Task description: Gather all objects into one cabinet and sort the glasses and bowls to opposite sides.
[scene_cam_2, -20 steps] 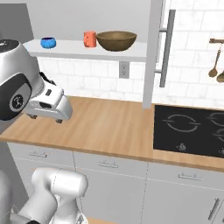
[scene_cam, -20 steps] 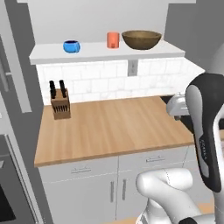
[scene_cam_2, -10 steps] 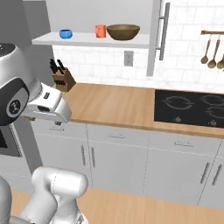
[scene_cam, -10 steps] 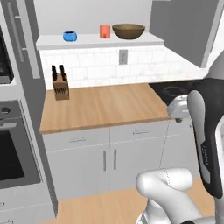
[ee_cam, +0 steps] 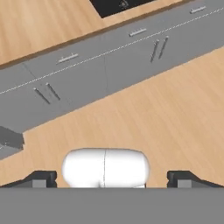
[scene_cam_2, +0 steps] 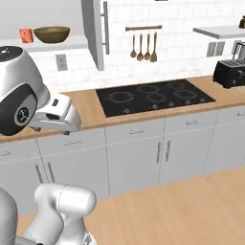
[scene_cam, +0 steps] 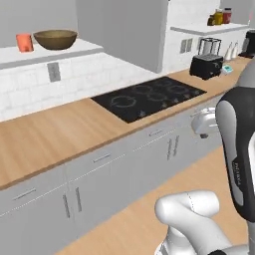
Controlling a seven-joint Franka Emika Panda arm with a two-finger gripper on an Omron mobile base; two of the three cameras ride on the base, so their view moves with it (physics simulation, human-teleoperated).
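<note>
Tool wide open, empty, hanging over the wood floor in front of the drawer fronts. Orange cup just beside wooden bowl, both on cabinet shelf near its right end. Black hob set in countertop; toaster at far right end; utensils on wall.

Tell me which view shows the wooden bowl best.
The left base view: the wooden bowl is large and whole on the shelf, beside an orange cup. The right base view shows it smaller and farther off. The hand view looks down at floor and drawers.
</note>
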